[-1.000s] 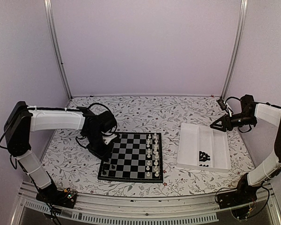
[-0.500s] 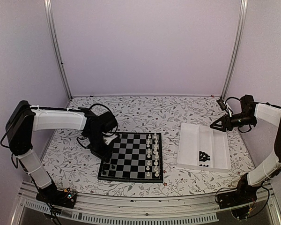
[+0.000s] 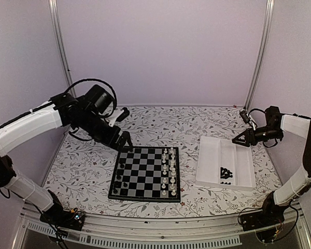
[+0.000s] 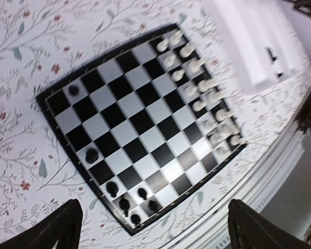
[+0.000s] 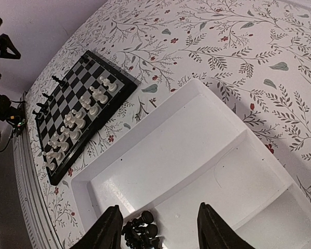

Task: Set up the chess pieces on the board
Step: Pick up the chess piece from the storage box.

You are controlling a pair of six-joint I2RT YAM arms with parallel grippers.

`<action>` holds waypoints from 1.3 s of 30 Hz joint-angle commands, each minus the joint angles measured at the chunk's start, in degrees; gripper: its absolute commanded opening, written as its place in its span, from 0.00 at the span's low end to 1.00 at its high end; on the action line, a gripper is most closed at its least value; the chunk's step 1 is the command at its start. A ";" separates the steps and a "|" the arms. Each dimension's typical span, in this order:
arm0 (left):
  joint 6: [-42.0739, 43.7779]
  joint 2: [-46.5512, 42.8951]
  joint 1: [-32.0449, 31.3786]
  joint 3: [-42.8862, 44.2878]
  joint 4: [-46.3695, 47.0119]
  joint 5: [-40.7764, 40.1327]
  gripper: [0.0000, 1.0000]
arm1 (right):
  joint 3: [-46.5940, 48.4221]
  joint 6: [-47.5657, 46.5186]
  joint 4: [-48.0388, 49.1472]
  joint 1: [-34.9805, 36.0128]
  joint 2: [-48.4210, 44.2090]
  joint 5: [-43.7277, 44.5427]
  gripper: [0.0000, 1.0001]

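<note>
the flowered table [image 3: 160,120] fills the floor of the cell, closed in by pale walls and two metal uprights [image 3: 60,57]. on it the white tray [image 3: 206,155] lies to the right. the board [image 3: 145,167] lies near the middle, toward the near edge, with a strip of cloth between the two.

the left arm [image 3: 31,124] reaches in from the left, raised off the table. the left gripper [image 3: 125,142] hangs over the board's far left corner, clear of it. in its wrist view the fingers [image 4: 62,225] are spread wide with nothing between them, and the whole board shows below. the right arm [image 3: 296,124] bends in from the right. the right gripper [image 3: 241,139] hovers by the tray's far right corner, its fingers [image 5: 110,228] parted and empty.

white pieces [image 3: 168,171] stand in two columns along the board's right side, between the tray and the board's left half.

the black chess pieces are split. a small heap [image 3: 226,173] lies at the tray's near end, just right of the long divider. in the right wrist view it sits low between the fingers, nearer the left one, down in the tray and untouched. a few more [image 4: 124,204] stand along the board's left edge, mostly bunched at the near left corner. one lone piece [image 4: 73,90] stands by the far left corner, nearest the left gripper.
</note>
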 commanded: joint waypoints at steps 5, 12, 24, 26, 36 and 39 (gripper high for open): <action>-22.07 -7.02 -0.40 -4.33 46.37 13.96 0.99 | 2.21 0.53 0.89 0.13 0.84 1.05 0.52; -41.50 -0.54 -0.34 -2.28 66.63 13.37 0.99 | 1.56 0.64 0.56 0.12 2.02 1.45 0.52; -49.96 6.43 -1.55 4.80 76.17 25.15 0.99 | 0.94 0.76 1.40 0.20 5.23 2.17 0.52; -48.98 6.91 -1.43 6.32 75.39 24.72 0.99 | 0.91 0.76 1.62 0.25 5.41 2.08 0.52; -52.60 11.47 -1.60 8.23 83.87 29.96 1.00 | 0.69 0.19 1.45 0.25 4.55 1.65 0.53; -44.42 9.42 -3.79 8.61 77.95 26.19 0.99 | 0.76 -0.07 1.40 0.20 3.97 1.71 0.53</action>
